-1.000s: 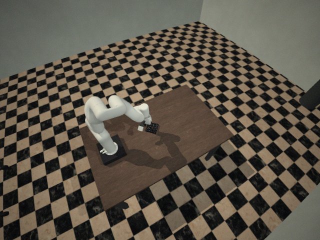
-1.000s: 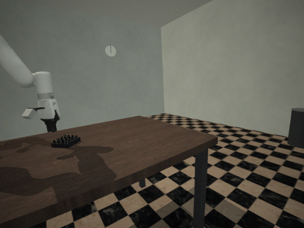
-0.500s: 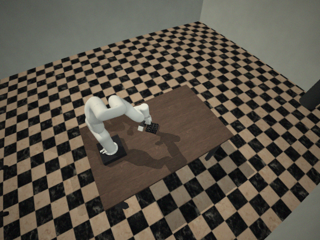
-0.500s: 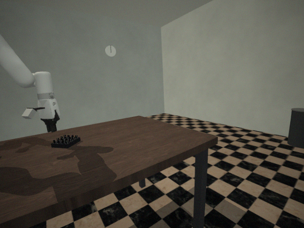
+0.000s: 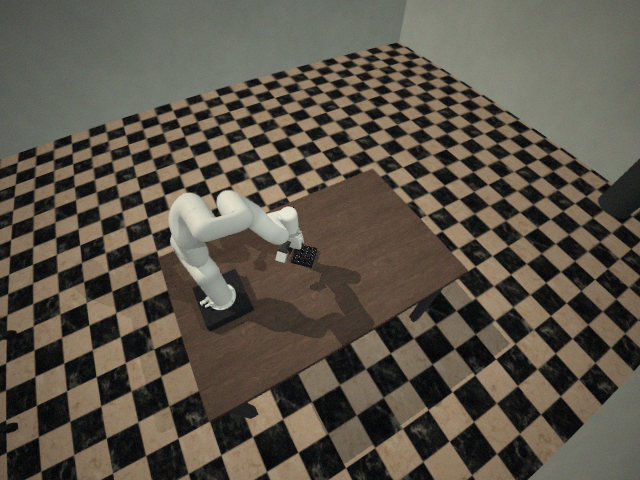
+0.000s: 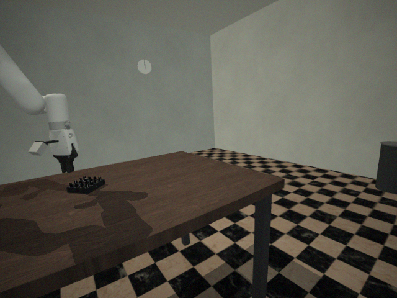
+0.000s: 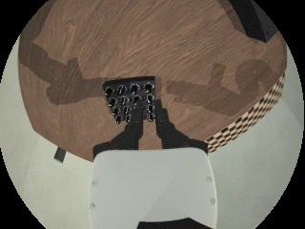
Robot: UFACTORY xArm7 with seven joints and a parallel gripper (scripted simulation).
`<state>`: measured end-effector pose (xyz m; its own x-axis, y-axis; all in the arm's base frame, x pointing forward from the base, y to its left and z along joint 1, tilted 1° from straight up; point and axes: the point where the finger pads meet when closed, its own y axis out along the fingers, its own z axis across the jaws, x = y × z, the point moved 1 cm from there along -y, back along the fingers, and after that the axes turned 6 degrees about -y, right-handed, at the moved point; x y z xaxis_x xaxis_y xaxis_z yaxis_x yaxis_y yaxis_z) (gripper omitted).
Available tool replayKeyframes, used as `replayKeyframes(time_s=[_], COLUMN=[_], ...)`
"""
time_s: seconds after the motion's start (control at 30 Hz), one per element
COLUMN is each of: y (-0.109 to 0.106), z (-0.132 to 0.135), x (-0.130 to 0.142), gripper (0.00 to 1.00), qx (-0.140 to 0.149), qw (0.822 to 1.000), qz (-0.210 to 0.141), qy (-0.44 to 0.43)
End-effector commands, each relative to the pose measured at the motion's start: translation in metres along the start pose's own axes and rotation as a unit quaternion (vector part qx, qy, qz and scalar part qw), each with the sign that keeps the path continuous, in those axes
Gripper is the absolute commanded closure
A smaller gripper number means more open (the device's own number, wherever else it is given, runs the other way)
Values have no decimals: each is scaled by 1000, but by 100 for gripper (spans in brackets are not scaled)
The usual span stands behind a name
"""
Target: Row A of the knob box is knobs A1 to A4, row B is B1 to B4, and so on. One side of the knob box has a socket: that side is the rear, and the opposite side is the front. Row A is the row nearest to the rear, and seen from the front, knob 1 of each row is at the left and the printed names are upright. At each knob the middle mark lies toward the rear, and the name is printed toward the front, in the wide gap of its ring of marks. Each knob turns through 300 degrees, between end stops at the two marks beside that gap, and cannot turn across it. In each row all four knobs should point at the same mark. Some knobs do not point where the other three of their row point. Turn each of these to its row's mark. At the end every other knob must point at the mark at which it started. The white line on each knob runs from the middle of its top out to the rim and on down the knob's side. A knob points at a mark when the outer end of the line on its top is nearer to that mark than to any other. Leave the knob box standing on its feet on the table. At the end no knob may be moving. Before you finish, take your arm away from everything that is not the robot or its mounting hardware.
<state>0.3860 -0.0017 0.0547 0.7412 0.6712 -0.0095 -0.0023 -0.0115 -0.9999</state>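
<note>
arm [image 5: 225, 222] [image 6: 20, 86] bent | wrist [image 5: 289, 219] [image 6: 57, 107] upright | claw [image 5: 296, 245] [image 6: 67, 171] [image 7: 149, 107] downward, slightly open, empty

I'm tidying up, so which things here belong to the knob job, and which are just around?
Job:
- knob box
- gripper
- table, supporting the box

Just around:
- wall clock
- dark cylinder
</note>
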Motion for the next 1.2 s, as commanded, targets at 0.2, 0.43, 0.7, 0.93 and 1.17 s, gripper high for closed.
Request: replayKeyframes(time_s=[0.2,0.43,0.7,0.93,1.17], y=[0,5,12,21,28], z=[-1,-1,-1,-1,-1], x=[1,1,1,1,1], gripper=[81,81,81,81,81], qx=[-1,-1,-1,-1,-1], qw=[1000,1000,1000,1000,1000], qz=[-1,-1,-1,-1,-1], qy=[0,0,0,0,0])
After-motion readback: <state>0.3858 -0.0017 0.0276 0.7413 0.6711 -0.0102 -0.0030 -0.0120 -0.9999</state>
